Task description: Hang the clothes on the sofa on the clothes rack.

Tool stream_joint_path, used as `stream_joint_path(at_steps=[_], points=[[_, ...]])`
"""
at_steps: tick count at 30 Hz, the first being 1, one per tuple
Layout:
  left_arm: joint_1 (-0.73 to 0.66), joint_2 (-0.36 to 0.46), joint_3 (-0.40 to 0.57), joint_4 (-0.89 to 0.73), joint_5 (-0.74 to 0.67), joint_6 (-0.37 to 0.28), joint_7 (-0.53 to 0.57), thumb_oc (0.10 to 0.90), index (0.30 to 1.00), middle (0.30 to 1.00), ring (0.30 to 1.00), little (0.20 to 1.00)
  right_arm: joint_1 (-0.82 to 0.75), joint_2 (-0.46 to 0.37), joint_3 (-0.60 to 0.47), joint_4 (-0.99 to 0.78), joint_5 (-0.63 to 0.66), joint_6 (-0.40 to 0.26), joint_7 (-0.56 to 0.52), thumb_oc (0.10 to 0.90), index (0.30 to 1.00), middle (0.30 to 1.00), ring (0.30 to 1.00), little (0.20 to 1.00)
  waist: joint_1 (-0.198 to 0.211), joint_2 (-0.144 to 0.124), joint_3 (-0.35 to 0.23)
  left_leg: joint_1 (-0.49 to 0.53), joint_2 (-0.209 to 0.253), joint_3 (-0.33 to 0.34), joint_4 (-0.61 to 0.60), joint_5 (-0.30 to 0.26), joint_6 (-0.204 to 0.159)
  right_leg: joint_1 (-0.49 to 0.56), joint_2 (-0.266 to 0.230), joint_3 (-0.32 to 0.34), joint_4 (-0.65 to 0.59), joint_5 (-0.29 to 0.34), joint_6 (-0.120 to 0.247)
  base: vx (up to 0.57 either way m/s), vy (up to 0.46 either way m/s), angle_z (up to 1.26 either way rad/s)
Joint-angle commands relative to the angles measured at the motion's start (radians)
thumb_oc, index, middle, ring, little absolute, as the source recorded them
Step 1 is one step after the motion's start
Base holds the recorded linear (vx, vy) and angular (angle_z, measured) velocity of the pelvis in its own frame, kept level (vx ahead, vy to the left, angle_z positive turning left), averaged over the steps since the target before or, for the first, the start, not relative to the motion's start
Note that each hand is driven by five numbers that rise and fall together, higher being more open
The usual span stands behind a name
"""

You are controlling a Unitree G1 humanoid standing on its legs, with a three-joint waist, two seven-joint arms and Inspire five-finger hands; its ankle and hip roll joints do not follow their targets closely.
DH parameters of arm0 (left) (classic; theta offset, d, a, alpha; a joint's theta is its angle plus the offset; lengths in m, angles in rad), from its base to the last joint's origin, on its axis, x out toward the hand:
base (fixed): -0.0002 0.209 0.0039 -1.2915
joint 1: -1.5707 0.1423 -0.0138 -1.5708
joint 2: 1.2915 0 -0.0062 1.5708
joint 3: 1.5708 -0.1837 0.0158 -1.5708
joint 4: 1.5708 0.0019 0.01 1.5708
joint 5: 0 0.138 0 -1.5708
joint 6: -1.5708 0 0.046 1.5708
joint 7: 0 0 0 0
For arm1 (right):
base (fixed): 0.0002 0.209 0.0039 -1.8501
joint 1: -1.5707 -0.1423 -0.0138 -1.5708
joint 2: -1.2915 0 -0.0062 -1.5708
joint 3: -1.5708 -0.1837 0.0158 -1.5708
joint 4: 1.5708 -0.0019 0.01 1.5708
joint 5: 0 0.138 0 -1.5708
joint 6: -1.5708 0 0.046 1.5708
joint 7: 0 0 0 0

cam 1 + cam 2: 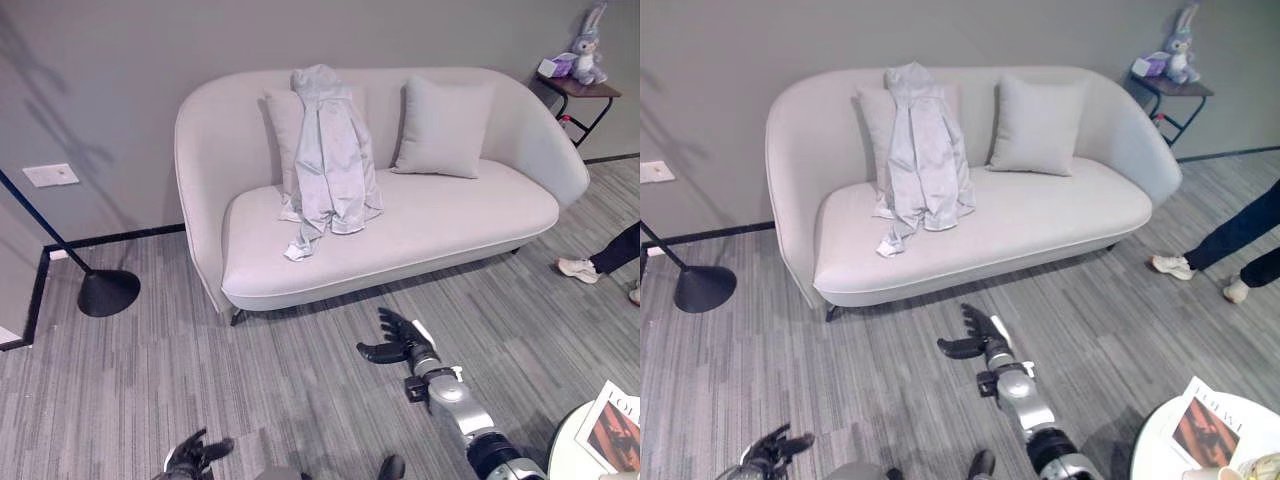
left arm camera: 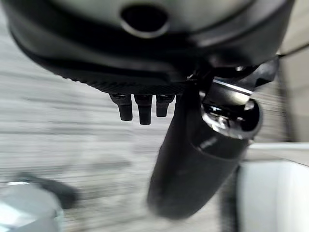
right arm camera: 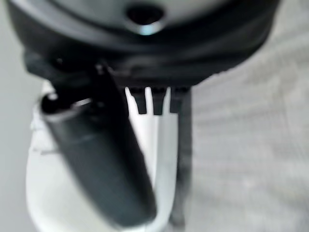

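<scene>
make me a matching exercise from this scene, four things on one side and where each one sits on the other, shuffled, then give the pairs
Things
1. garment
2. plush rabbit
3. magazine
4. right hand

Places
A. on the round white table at the lower right
B. draped over the sofa back and seat
C. above the carpet in front of the sofa, fingers spread
D. on the dark side table by the wall

Pairs: 1-B, 2-D, 3-A, 4-C
</scene>
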Motion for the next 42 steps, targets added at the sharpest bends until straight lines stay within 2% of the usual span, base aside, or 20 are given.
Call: stream_joint_path(at_steps=[1, 3, 6, 7, 13, 16, 18, 20, 21, 23, 25, 28, 30, 31, 32, 34, 36, 37, 39, 42], points=[[0.027, 0.019, -0.015, 0.003, 0.062, -0.010, -0.008, 0.800, 0.900, 0.900, 0.900, 0.900, -0.105, -0.037, -0.070, -0.078, -0.103, -0.019, -0.105, 0.800, 0.900, 0.900, 0.900, 0.900, 0.023, -0.048, -0.042, 0.111, 0.090, -0.064, -0.158, -0.031, -0.135, 0.051, -0.031, -0.013, 0.058, 0.067, 0.077, 0.33, -0.248, 0.43], [0.043, 0.028, 0.010, 0.029, 0.057, 0.001, -0.010, 0.800, 0.900, 0.900, 0.900, 0.900, -0.127, -0.028, -0.078, -0.076, -0.122, -0.004, -0.117, 0.800, 0.900, 0.900, 0.900, 0.900, 0.027, -0.072, -0.060, 0.136, 0.124, -0.076, -0.173, -0.046, -0.154, 0.080, 0.002, -0.031, 0.045, 0.028, 0.084, 0.37, -0.314, 0.47], [0.080, 0.016, 0.053, 0.046, 0.009, 0.009, 0.006, 0.800, 0.900, 0.900, 0.900, 0.900, -0.162, -0.013, -0.074, -0.094, -0.147, 0.010, -0.151, 0.800, 0.900, 0.900, 0.900, 0.900, 0.035, -0.060, -0.083, 0.148, 0.239, -0.101, -0.180, -0.010, -0.198, 0.072, 0.100, -0.084, 0.076, -0.034, 0.053, 0.38, -0.363, 0.57], [0.080, 0.015, 0.053, 0.045, 0.009, 0.009, 0.006, 0.800, 0.900, 0.900, 0.900, 0.900, -0.162, -0.013, -0.073, -0.094, -0.148, 0.010, -0.151, 0.800, 0.900, 0.900, 0.900, 0.900, 0.032, -0.056, -0.085, 0.148, 0.245, -0.104, -0.182, -0.011, -0.201, 0.073, 0.105, -0.089, 0.075, -0.036, 0.051, 0.30, -0.295, -0.05], [0.078, -0.033, 0.032, 0.044, -0.047, -0.002, 0.014, 0.800, 0.900, 0.900, 0.900, 0.900, -0.288, -0.028, -0.023, 0.045, -0.084, -0.021, -0.209, 0.800, 0.900, 0.900, 0.900, 0.900, 0.089, -0.029, -0.077, 0.052, 0.296, -0.158, 0.032, 0.151, -0.229, 0.159, 0.204, -0.135, -0.027, -0.096, -0.020, 0.22, -0.209, -0.03], [0.064, -0.028, 0.016, 0.007, -0.061, -0.005, 0.023, 0.800, 0.900, 0.900, 0.900, 0.900, -0.370, -0.050, 0.005, 0.162, -0.026, -0.026, -0.219, 0.800, 0.900, 0.900, 0.900, 0.900, 0.120, -0.061, -0.022, -0.084, 0.289, -0.106, 0.260, 0.228, -0.198, 0.218, 0.216, -0.151, -0.048, -0.125, -0.060, 0.16, -0.213, -0.13], [0.056, -0.020, -0.011, -0.016, -0.054, -0.011, 0.022, 0.800, 0.900, 0.900, 0.900, 0.900, -0.432, -0.081, 0.020, 0.290, 0.029, -0.028, -0.216, 0.800, 0.900, 0.900, 0.900, 0.900, 0.137, -0.074, 0.012, -0.168, 0.270, -0.008, 0.303, 0.148, -0.175, 0.242, 0.219, -0.157, -0.048, -0.150, -0.072, 0.16, -0.165, 0.33], [0.048, -0.001, -0.023, -0.017, -0.056, -0.018, 0.026, 0.800, 0.900, 0.900, 0.900, 0.900, -0.491, -0.108, 0.032, 0.417, 0.104, -0.039, -0.191, 0.800, 0.900, 0.900, 0.900, 0.900, 0.156, -0.077, 0.019, -0.251, 0.180, 0.043, 0.214, 0.072, -0.159, 0.246, 0.222, -0.162, -0.048, -0.168, -0.063, 0.24, 0.026, 0.69], [0.055, 0.011, -0.019, -0.005, -0.059, -0.016, 0.022, 0.800, 0.900, 0.900, 0.900, 0.900, -0.507, -0.107, 0.038, 0.514, 0.143, -0.050, -0.169, 0.800, 0.900, 0.900, 0.900, 0.900, 0.169, -0.062, 0.000, -0.274, 0.143, 0.085, 0.038, 0.139, -0.161, 0.247, 0.252, -0.168, -0.048, -0.196, -0.064, 0.37, 0.124, 0.41], [0.066, 0.024, -0.008, 0.010, -0.062, -0.015, 0.019, 0.800, 0.900, 0.900, 0.900, 0.900, -0.531, -0.122, 0.027, 0.617, 0.191, -0.059, -0.152, 0.800, 0.900, 0.900, 0.900, 0.900, 0.189, -0.047, -0.027, -0.311, 0.127, 0.150, -0.113, 0.256, -0.173, 0.260, 0.292, -0.177, -0.048, -0.228, -0.069, 0.37, 0.136, 0.56], [0.106, 0.031, 0.019, 0.075, -0.058, 0.003, 0.001, 0.800, 0.900, 0.900, 0.900, 0.900, -0.551, -0.089, 0.026, 0.698, 0.198, -0.049, -0.147, 0.800, 0.900, 0.900, 0.900, 0.900, 0.189, -0.066, -0.058, -0.250, 0.100, 0.167, -0.193, 0.254, -0.144, 0.301, 0.318, -0.183, -0.024, -0.243, -0.069, 0.50, 0.193, 0.18], [0.123, 0.058, 0.047, 0.096, -0.055, 0.004, -0.004, 0.800, 0.900, 0.900, 0.900, 0.900, -0.550, -0.056, 0.005, 0.758, 0.213, -0.045, -0.128, 0.800, 0.900, 0.900, 0.900, 0.900, 0.200, -0.094, -0.064, -0.196, 0.096, 0.197, -0.180, 0.203, -0.123, 0.284, 0.281, -0.220, 0.175, -0.246, 0.004, 0.34, 0.146, 0.15], [0.102, 0.080, 0.043, 0.086, -0.048, -0.003, 0.002, 0.800, 0.900, 0.900, 0.900, 0.900, -0.575, -0.052, 0.006, 0.779, 0.220, -0.038, -0.117, 0.800, 0.900, 0.900, 0.900, 0.900, 0.183, -0.066, -0.047, -0.152, 0.107, 0.177, -0.178, 0.179, -0.099, 0.175, 0.229, -0.221, 0.406, -0.170, 0.070, 0.20, 0.138, 0.12], [0.101, 0.080, 0.042, 0.086, -0.048, -0.003, 0.002, 0.800, 0.900, 0.900, 0.900, 0.900, -0.576, -0.053, 0.006, 0.780, 0.220, -0.038, -0.117, 0.800, 0.900, 0.900, 0.900, 0.900, 0.183, -0.066, -0.051, -0.157, 0.108, 0.177, -0.178, 0.181, -0.099, 0.170, 0.230, -0.221, 0.407, -0.169, 0.070, 0.19, 0.129, -0.15], [0.076, 0.087, 0.015, 0.068, -0.042, -0.012, 0.006, 0.800, 0.900, 0.900, 0.900, 0.900, -0.576, -0.044, 0.010, 0.798, 0.222, -0.036, -0.103, 0.800, 0.900, 0.900, 0.900, 0.900, 0.158, -0.035, -0.032, -0.124, 0.121, 0.152, -0.201, 0.182, -0.093, 0.089, 0.209, -0.209, 0.504, -0.135, 0.090, 0.17, 0.074, 0.23], [0.034, 0.090, -0.031, 0.037, -0.028, -0.026, 0.012, 0.800, 0.900, 0.900, 0.900, 0.900, -0.563, -0.044, 0.014, 0.845, 0.246, -0.035, -0.093, 0.800, 0.900, 0.900, 0.900, 0.900, 0.146, -0.031, -0.023, -0.097, 0.115, 0.109, -0.238, 0.181, -0.103, 0.079, 0.197, -0.220, 0.391, -0.184, 0.045, 0.22, 0.003, 0.64], [-0.007, 0.080, -0.086, 0.006, -0.031, -0.040, 0.011, 0.800, 0.900, 0.900, 0.900, 0.900, -0.572, -0.068, 0.066, 0.876, 0.241, -0.023, -0.073, 0.800, 0.900, 0.900, 0.900, 0.900, 0.133, -0.037, -0.019, -0.083, 0.113, 0.090, -0.257, 0.174, -0.119, 0.077, 0.173, -0.190, 0.206, -0.177, 0.017, 0.19, -0.075, 1.09], [-0.007, 0.079, -0.086, 0.006, -0.031, -0.040, 0.011, 0.800, 0.900, 0.900, 0.900, 0.900, -0.573, -0.069, 0.067, 0.877, 0.241, -0.023, -0.072, 0.800, 0.900, 0.900, 0.900, 0.900, 0.132, -0.036, -0.020, -0.086, 0.114, 0.089, -0.257, 0.175, -0.119, 0.078, 0.174, -0.191, 0.201, -0.173, 0.016, 0.24, -0.095, 1.02], [-0.003, 0.088, -0.080, -0.027, -0.009, -0.052, 0.037, 0.800, 0.900, 0.900, 0.900, 0.900, -0.533, -0.082, -0.006, 0.900, 0.269, -0.034, -0.112, 0.800, 0.900, 0.900, 0.900, 0.900, 0.149, -0.071, -0.026, -0.070, 0.090, 0.064, -0.259, 0.153, -0.123, 0.123, 0.176, -0.153, 0.068, -0.138, 0.007, 0.23, -0.147, 0.69], [-0.010, 0.074, -0.089, -0.018, -0.005, -0.042, 0.031, 0.800, 0.900, 0.900, 0.900, 0.900, -0.515, -0.046, 0.003, 0.936, 0.292, -0.021, -0.087, 0.800, 0.900, 0.900, 0.900, 0.900, 0.157, -0.073, -0.048, -0.089, 0.096, 0.041, -0.274, 0.165, -0.134, 0.130, 0.190, -0.163, -0.002, -0.103, 0.009, 0.12, -0.111, 0.08]])
